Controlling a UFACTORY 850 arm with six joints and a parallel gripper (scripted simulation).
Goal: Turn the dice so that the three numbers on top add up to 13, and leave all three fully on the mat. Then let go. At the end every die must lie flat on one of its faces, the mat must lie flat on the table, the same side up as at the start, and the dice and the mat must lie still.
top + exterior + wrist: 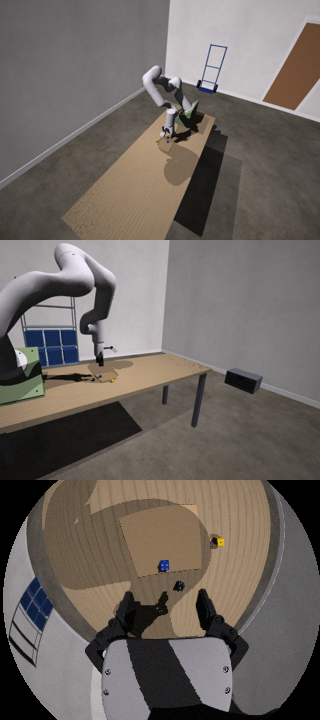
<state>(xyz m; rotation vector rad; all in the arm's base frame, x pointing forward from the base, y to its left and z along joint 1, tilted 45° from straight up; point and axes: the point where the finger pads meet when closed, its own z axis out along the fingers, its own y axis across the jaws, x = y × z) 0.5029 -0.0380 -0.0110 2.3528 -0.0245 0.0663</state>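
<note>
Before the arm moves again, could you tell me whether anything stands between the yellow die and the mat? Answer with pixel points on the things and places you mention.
Nothing visible stands between the yellow die [156, 141] [112, 381] [220, 542] and the mat [165, 145] [108, 376] [162, 537]; only bare table top shows between them. The blue die [167, 141] [100, 376] [164, 565] sits near another edge.

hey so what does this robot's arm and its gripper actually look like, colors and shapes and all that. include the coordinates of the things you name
The arm [153, 89] [103, 278] is glossy pale grey-white, with thick rounded tubular links and smooth bulging elbows. The gripper [168, 136] [101, 365] [165, 598] has a light grey housing crossed by a slanted black band, small round screws near its sides, and two black, jointed fingers. I see no loose cables.
</note>
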